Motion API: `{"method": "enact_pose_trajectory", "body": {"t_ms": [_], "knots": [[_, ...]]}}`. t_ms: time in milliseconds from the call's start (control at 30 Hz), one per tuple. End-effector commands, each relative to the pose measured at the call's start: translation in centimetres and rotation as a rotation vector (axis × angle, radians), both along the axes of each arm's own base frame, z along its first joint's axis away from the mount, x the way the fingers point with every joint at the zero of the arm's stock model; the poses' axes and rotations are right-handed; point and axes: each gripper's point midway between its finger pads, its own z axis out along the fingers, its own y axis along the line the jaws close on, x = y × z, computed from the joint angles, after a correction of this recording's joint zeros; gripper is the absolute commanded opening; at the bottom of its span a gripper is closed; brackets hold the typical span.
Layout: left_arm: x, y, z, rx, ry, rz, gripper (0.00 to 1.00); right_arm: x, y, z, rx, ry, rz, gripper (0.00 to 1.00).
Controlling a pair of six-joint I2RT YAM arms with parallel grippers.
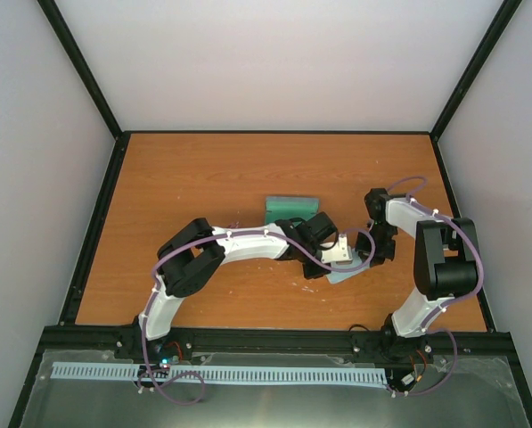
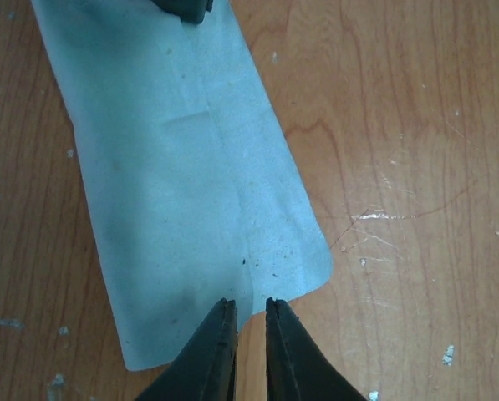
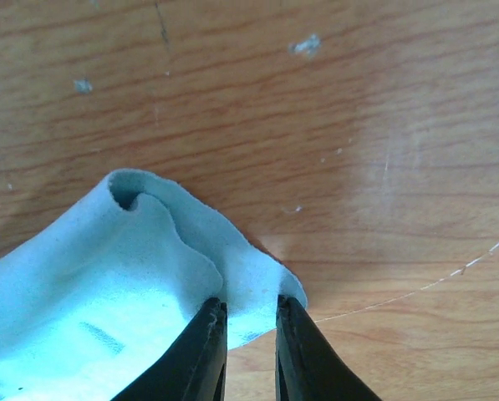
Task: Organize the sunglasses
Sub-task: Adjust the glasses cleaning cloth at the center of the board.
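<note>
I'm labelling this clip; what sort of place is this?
Likely a lab robot test cell: plain white walls in a black frame enclose a wooden table, left arm and right arm bolted at its edge.

No legible text, no labels or numbers (across all 3 views)

- pale blue cloth [image 2: 190, 192]: lies on the wooden tabletop [image 2: 416, 125], creased lengthwise; one corner raised and curled.
- teal oblong case [image 1: 292, 208]: rests near the tabletop centre.
</note>
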Motion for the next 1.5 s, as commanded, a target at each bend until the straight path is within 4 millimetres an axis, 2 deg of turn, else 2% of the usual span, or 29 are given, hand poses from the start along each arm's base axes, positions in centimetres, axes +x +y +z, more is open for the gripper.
{"method": "enact_pose_trajectory", "body": {"t_ms": [0,100,267,600,733,933,1167,1200,1467], "knots": [[-0.1,0.4,0.3,0.023,-0.044,-0.015,0.18,1.1,-0.2,0.5,-0.003,-0.04,-0.006,0.17],[0.1,1.0,-0.5,0.041,-0.08,-0.032,0.3,1.1,-0.1,0.4,0.001,-0.04,-0.009,0.17],[0.0,0.6,-0.7,0.028,-0.075,-0.053,0.32,1.0,-0.1,0.3,0.004,-0.038,-0.011,0.17],[0.3,-0.1,-1.5,0.015,-0.088,-0.071,0.22,0.6,0.0,0.0,0.012,-0.022,0.001,0.17],[-0.2,0.0,-2.2,0.018,-0.067,-0.081,0.16,0.6,0.0,0.0,0.012,-0.018,0.004,0.17],[-0.7,0.7,-3.4,0.036,-0.049,-0.088,0.13,0.6,0.1,-0.1,0.016,-0.016,0.004,0.17],[-0.6,0.7,-3.7,0.029,-0.058,-0.091,0.04,0.6,0.1,0.0,0.017,-0.015,0.006,0.17],[-0.6,0.6,-3.8,0.029,-0.059,-0.095,0.01,0.6,0.1,0.0,0.016,-0.016,0.006,0.17],[-0.6,0.6,-1.9,0.034,-0.061,-0.096,0.01,1.2,0.0,0.8,0.011,-0.043,0.004,0.19]]}}
